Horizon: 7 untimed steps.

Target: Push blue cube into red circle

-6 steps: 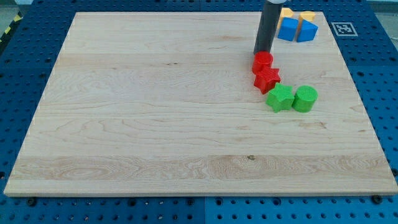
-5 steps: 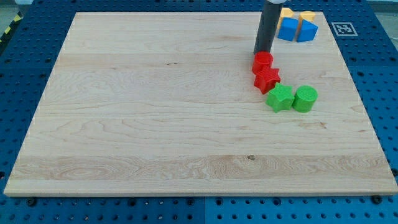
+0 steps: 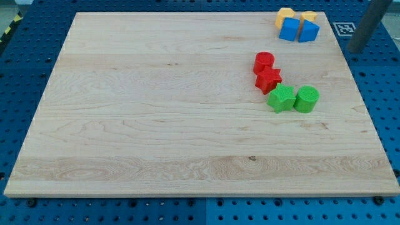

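The blue cube (image 3: 289, 29) sits at the board's top right corner, touching a second blue block (image 3: 309, 31) on its right. The red circle (image 3: 264, 62) lies lower and to the left, with the red star (image 3: 268, 80) touching it just below. My tip (image 3: 355, 51) is off the board's right edge, over the blue perforated table, to the right of and slightly below the blue blocks, touching nothing.
Two yellow blocks (image 3: 285, 13) (image 3: 308, 16) sit behind the blue ones at the board's top edge. A green star (image 3: 281, 99) and a green circle (image 3: 306, 99) lie below the red star. A marker tag (image 3: 344, 28) is off the board's top right.
My tip has jumped from just above the red circle to the view's right, off the board's right edge. No block has moved.
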### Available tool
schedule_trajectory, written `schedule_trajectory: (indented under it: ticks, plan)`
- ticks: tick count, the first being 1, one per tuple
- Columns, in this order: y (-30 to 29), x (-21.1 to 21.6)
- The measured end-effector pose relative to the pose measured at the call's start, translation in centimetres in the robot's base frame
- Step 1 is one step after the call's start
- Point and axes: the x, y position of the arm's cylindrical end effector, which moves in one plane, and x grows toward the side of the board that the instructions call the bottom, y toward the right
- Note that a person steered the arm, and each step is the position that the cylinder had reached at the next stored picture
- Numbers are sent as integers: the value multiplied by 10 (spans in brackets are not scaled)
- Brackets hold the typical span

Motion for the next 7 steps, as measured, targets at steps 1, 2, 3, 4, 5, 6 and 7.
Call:
schedule_trajectory:
  ticks: [1,2,3,4,5,6,7]
  plan:
    - [-7,-40]
    - [-27,-91]
    - [-56,-120]
    - [-116,-120]
    - [-132,-113]
    - [-133,-89]
    - [-133,-88]
